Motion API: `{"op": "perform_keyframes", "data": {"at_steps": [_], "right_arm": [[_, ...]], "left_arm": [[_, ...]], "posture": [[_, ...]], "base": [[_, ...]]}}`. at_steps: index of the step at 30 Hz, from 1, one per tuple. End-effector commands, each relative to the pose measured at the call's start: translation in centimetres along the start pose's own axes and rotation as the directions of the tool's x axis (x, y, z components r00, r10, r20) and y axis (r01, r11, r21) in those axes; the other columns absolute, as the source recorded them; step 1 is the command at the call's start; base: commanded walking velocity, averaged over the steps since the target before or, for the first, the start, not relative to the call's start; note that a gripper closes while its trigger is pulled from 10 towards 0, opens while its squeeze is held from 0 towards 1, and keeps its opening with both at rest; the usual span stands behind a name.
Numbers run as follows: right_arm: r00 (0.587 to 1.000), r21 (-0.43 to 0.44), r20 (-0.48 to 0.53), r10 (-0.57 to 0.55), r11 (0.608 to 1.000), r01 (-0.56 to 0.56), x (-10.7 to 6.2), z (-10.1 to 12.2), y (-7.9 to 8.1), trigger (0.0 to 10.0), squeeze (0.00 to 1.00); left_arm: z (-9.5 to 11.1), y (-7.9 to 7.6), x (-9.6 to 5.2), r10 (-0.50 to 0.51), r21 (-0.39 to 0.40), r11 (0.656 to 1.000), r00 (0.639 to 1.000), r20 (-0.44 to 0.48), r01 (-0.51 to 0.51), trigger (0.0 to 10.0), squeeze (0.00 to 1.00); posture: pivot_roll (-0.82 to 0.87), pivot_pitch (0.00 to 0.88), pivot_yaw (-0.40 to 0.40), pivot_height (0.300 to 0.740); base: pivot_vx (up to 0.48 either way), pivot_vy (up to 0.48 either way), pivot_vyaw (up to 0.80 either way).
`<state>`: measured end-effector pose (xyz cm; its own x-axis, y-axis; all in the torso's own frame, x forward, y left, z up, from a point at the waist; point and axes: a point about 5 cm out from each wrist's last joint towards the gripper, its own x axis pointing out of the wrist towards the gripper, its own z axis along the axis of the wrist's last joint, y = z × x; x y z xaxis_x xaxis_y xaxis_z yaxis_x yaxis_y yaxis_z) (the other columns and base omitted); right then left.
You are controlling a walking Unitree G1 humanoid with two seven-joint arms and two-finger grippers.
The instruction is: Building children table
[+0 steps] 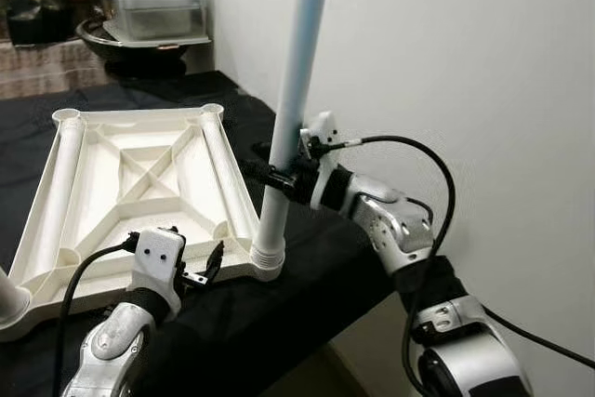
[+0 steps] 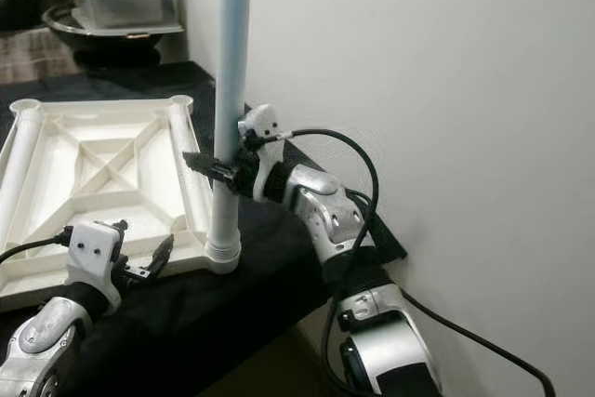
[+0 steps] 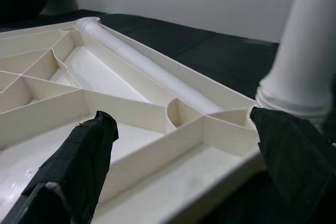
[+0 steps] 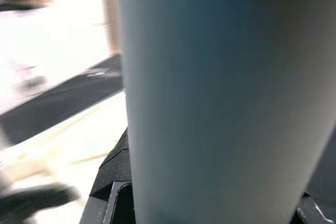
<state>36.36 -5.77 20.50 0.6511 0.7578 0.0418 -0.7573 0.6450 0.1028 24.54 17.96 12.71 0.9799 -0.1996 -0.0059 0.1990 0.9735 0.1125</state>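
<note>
Upright pale-blue leg (image 1: 296,99) seated in white ribbed tabletop (image 1: 139,183) corner.

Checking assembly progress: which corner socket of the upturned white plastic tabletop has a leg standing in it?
The near right corner socket: the pale blue-white leg stands upright there, clamped by the right gripper.

Upturned white tabletop (image 1: 139,192), pale leg (image 1: 296,109) upright in its corner socket
</note>
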Motion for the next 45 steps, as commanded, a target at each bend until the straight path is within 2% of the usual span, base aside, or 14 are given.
{"op": "perform_keyframes", "data": {"at_steps": [1, 2, 3, 5, 8, 9, 12, 15, 22, 24, 25, 27, 30, 45], "right_arm": [[0.931, 0.014, -0.177, -0.318, 0.945, 0.326, -1.7, -4.9, -2.6, 0.0, 0.0], [0.931, 0.014, -0.177, -0.318, 0.945, 0.326, -1.7, -4.9, -2.6, 0.0, 0.0], [0.865, -0.002, -0.185, -0.466, 0.88, 0.474, -2.3, -6.1, -3.3, 0.0, 0.0], [0.747, -0.045, -0.188, -0.638, 0.765, 0.643, -3.2, -7.7, -4.0, 0.0, 0.0], [0.723, -0.061, -0.186, -0.665, 0.742, 0.667, -3.4, -7.9, -4.1, 0.0, 0.0], [0.688, -0.119, -0.179, -0.703, 0.71, 0.694, -3.8, -7.8, -4.6, 0.0, 0.0], [0.683, -0.135, -0.179, -0.708, 0.706, 0.696, -3.9, -7.8, -4.7, 0.0, 0.0], [0.672, -0.122, -0.249, -0.698, 0.711, 0.693, -4.0, -8.6, -4.9, 0.0, 0.0], [0.651, -0.106, -0.266, -0.711, 0.692, 0.714, -3.6, -8.7, -4.8, 0.0, 0.0], [0.636, -0.091, -0.264, -0.725, 0.675, 0.732, -3.4, -8.7, -4.8, 0.0, 0.0], [0.618, -0.068, -0.268, -0.739, 0.655, 0.753, -3.2, -8.7, -4.8, 0.0, 0.0], [0.618, -0.068, -0.268, -0.739, 0.655, 0.753, -3.2, -8.7, -4.8, 0.0, 0.0], [0.585, -0.029, -0.289, -0.758, 0.618, 0.786, -3.4, -9.2, -4.8, 0.0, 0.0], [0.575, -0.03, -0.308, -0.758, 0.612, 0.791, -3.3, -9.7, -4.7, 0.0, 0.0]], "left_arm": [[-0.1, -0.2, 0.0, 0.006, -0.006, 1.0, 1.0, 0.003, -0.006, 10.0, 0.0], [-0.1, -0.2, 0.0, 0.006, -0.006, 1.0, 1.0, 0.003, -0.006, 10.0, 0.0], [-0.2, -0.1, 0.1, 0.021, -0.002, 1.0, 1.0, 0.0, -0.021, 10.0, 0.0], [-0.3, 0.2, 0.2, 0.043, 0.008, 0.999, 0.999, -0.003, -0.043, 10.0, 0.0], [-0.2, 0.3, 0.2, 0.047, 0.012, 0.999, 0.999, -0.003, -0.047, 10.0, 0.0], [-0.4, 1.1, 0.3, 0.091, 0.032, 0.995, 0.996, -0.015, -0.09, 10.0, 0.0], [-0.5, 1.3, 0.4, 0.105, 0.036, 0.994, 0.994, -0.019, -0.104, 10.0, 0.0], [-0.6, 1.2, 0.6, 0.121, 0.026, 0.992, 0.992, -0.022, -0.121, 10.0, 0.0], [-0.7, 1.0, 0.7, 0.114, 0.024, 0.993, 0.993, -0.026, -0.113, 10.0, 0.0], [-0.7, 1.1, 0.7, 0.115, 0.026, 0.993, 0.993, -0.027, -0.114, 10.0, 0.0], [-0.8, 1.2, 0.8, 0.118, 0.027, 0.993, 0.993, -0.027, -0.117, 10.0, 0.0], [-0.8, 1.2, 0.8, 0.118, 0.027, 0.993, 0.993, -0.027, -0.117, 10.0, 0.0], [-0.9, 1.2, 0.9, 0.119, 0.029, 0.993, 0.992, -0.029, -0.118, 10.0, 0.0], [-0.9, 1.2, 1.0, 0.112, 0.035, 0.993, 0.993, -0.032, -0.111, 10.0, 0.0]], "posture": [[0.06, 0.0, -0.15, 0.74], [0.06, 0.0, -0.15, 0.74], [0.06, 0.0, -0.148, 0.74], [0.07, 0.0, -0.141, 0.74], [0.07, 0.0, -0.141, 0.74], [0.06, 0.0, -0.145, 0.74], [0.06, 0.0, -0.145, 0.74], [0.06, 0.0, -0.149, 0.74], [0.06, 0.0, -0.152, 0.74], [0.06, 0.0, -0.153, 0.74], [0.07, 0.0, -0.154, 0.74], [0.07, 0.0, -0.154, 0.74], [0.06, 0.0, -0.15, 0.74], [0.06, 0.0, -0.144, 0.74]], "base": [[0.0, 0.0, 0.0], [0.0, 0.0, 0.0], [0.0, 0.0, 0.0], [0.0, 0.0, 0.0], [0.0, 0.0, 0.0], [0.0, 0.0, 0.0], [0.0, 0.0, 0.0], [0.0, 0.0, 0.0], [0.0, 0.0, 0.0], [0.0, 0.0, 0.0], [0.0, 0.0, 0.0], [0.0, 0.0, 0.0], [0.0, 0.0, 0.0], [0.0, 0.0, 0.0]]}}
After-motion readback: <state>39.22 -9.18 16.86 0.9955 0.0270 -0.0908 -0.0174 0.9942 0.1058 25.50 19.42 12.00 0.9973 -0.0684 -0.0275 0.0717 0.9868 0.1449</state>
